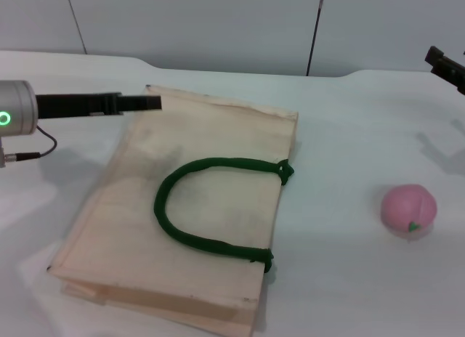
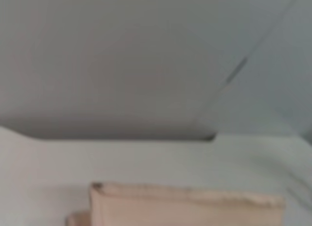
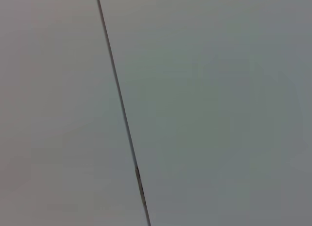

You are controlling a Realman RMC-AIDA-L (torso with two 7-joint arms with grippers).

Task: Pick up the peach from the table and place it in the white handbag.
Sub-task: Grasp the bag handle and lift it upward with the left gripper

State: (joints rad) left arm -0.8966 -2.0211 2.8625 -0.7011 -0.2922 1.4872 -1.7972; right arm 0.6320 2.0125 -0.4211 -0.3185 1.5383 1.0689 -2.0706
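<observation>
With the peach (image 1: 409, 210) resting on the worktop (image 1: 341, 279) at the frame's right, well apart from the flat white handbag (image 1: 182, 221), lower the right gripper (image 1: 445, 65), fingers open, squarely over it, while the left gripper (image 1: 138, 102), likewise open, hovers upper left.

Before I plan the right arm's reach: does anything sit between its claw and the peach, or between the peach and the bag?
Nothing visible does. Bare table separates the right claw, at the far right edge, from the peach, and also the peach from the white handbag, which lies flat.
</observation>
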